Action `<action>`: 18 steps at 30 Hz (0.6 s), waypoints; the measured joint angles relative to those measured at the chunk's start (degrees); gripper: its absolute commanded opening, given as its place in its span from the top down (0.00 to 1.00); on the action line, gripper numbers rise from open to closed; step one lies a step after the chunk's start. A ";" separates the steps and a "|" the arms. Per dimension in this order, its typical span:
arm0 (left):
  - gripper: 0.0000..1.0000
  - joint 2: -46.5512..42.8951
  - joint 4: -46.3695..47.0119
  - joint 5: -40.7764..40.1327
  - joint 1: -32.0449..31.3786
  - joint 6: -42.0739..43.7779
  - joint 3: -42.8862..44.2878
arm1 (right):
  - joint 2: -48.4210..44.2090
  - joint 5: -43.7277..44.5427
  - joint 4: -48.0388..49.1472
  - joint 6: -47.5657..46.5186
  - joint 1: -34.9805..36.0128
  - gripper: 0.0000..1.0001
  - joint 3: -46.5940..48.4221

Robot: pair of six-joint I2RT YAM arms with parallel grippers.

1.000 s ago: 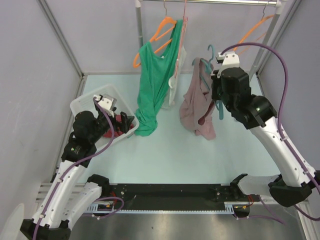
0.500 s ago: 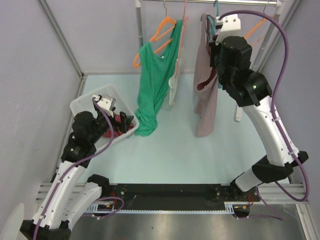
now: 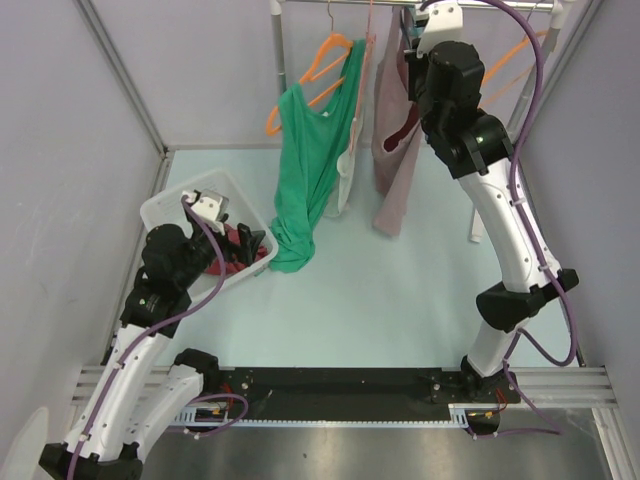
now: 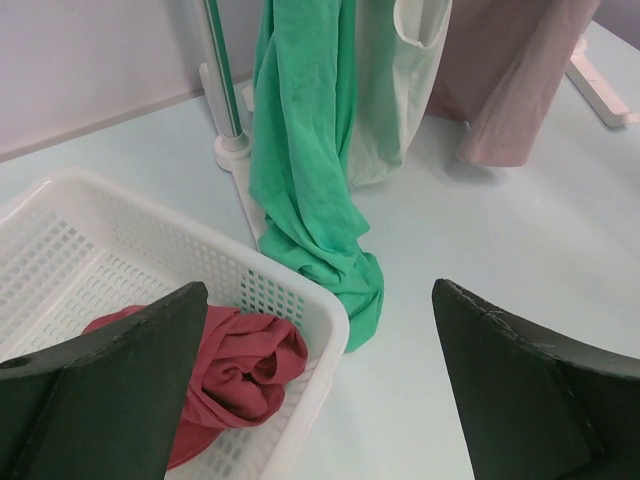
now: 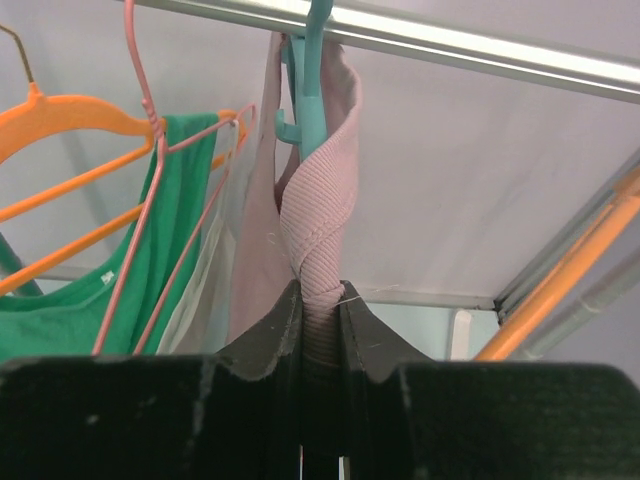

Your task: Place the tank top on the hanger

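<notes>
Step in hand: final hang-up, judged nearly done. Pink tank top (image 3: 392, 150) drapes from hanger (image 5: 312, 90), hook up at rail (image 5: 450, 45) above worktop's far edge, right of middle (whether hook fully seats on rail, cannot tell). Right gripper (image 5: 320, 300) clenched on twisted strap just below hanger neck. Next move likely calls for gentle release and clean retreat, no tugging strap off. Right arm stretched high, wrist at rail. Left arm low at left edge, left gripper (image 4: 318, 330) released, empty, over basket (image 4: 60, 230).

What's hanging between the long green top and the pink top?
A pale whitish top hangs between the green top and the pink tank top. The left wrist view shows it best.
</notes>
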 measured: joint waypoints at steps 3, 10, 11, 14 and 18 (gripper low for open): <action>0.01 -0.17 -0.02 0.00 0.07 0.00 0.00 | 0.92 -1.53 1.36 0.02 -1.27 1.00 0.02; 0.01 -0.39 -0.07 0.00 0.17 0.00 -0.20 | 3.72 -4.46 3.19 0.92 -3.48 1.00 0.15; 0.01 -0.39 -0.09 0.00 0.17 0.00 -0.22 | 4.11 -4.81 3.19 1.16 -3.63 1.00 0.15; 0.01 -0.39 -0.09 0.02 0.17 0.00 -0.22 | 5.27 -5.75 3.08 2.08 -4.07 1.00 0.13; 0.01 -0.39 -0.09 0.04 0.26 0.00 -0.28 | 5.49 -6.62 3.02 2.91 -4.20 1.00 -0.96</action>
